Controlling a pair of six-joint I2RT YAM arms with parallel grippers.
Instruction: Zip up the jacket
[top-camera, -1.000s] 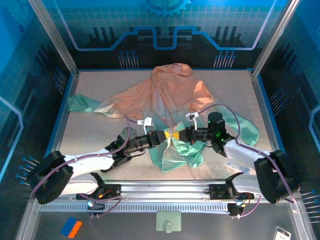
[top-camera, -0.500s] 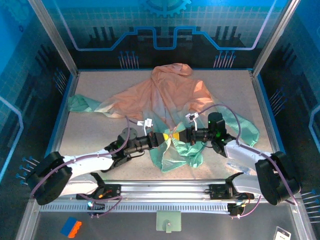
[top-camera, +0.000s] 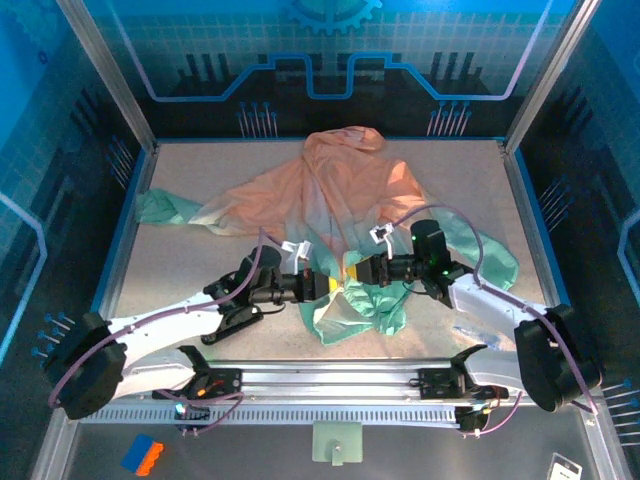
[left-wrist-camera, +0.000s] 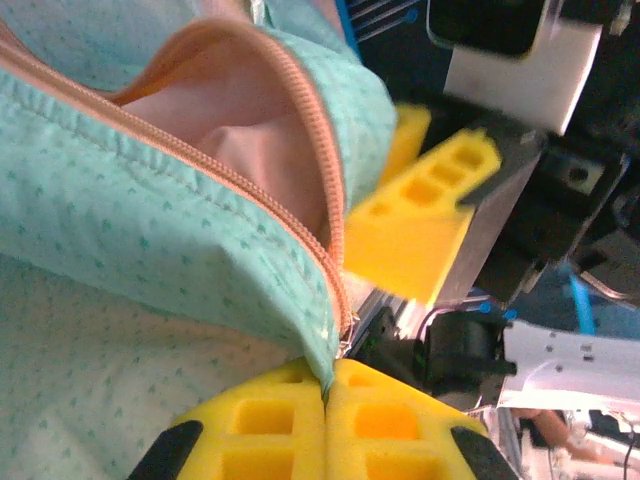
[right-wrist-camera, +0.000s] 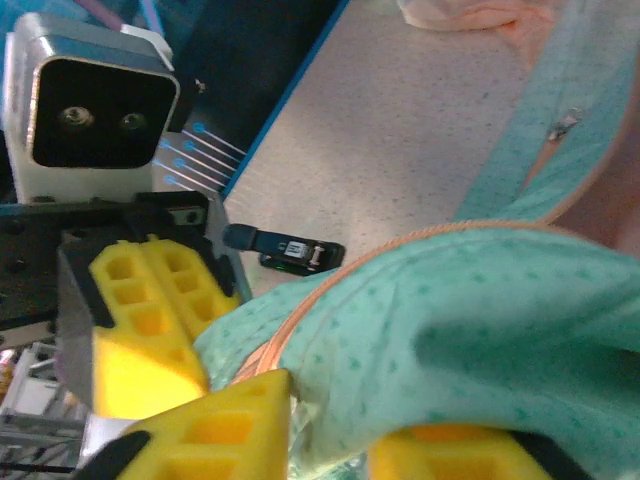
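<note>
Left gripper (top-camera: 326, 286) is extended low over the counter (top-camera: 190, 255) from the left. Its jaws are pressed together: the yellow pads (left-wrist-camera: 265, 430) meet flat, and the mint edge of the jacket (top-camera: 340, 190) is pinched in the seam between them. The orange zipper tape (left-wrist-camera: 318, 170) runs up and away from the pinch point, curving over an open fold where peach lining (left-wrist-camera: 230, 110) is exposed.

Just beyond the left jaws and facing them, the right gripper (top-camera: 357, 271) is seen, very close; contact cannot be told.

The jacket is spread over the middle and far counter. The peach hood and body lie beyond both sets of jaws, and mint sleeve ends trail well out to the left and right. The mint hem is bunched under and on the near side of the jaws.

In the right wrist view a thick fold of mint fabric is taken between the right jaws and fills the gap between the two pads (right-wrist-camera: 215, 425). The jaws are opening around that fold, not fully together. An orange zipper edge (right-wrist-camera: 330, 275) arcs just above them. A small metal fitting (right-wrist-camera: 565, 122) is seen farther out on a mint strip. A small black tool (right-wrist-camera: 285, 250) lies on bare counter beyond the right jaws, near the mint edge and beside the left gripper's pads.
</note>
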